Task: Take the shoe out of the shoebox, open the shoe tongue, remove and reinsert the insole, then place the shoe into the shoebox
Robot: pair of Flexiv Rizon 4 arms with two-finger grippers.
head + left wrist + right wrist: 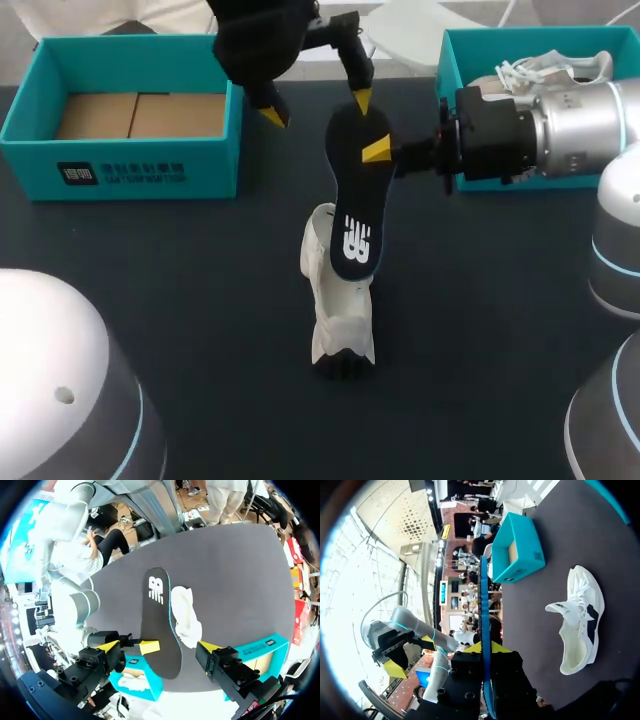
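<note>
Head cam looks down on the table [180, 290] from above and behind; both wrist cams sit closer, all three catching the shoe [340, 325] and insole [355, 190].

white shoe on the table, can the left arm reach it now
Probably, with a detour: the left gripper is open and empty, but the insole held by the right gripper stands between it and the shoe.

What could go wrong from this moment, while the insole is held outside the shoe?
1. The right tool grips the insole only near one end, so the long free part may swing or slip.
2. The open left tool hovers close to that grip, so the two tools might collide.
3. No tool holds the shoe, so pushing the insole in may shove it away.
</note>
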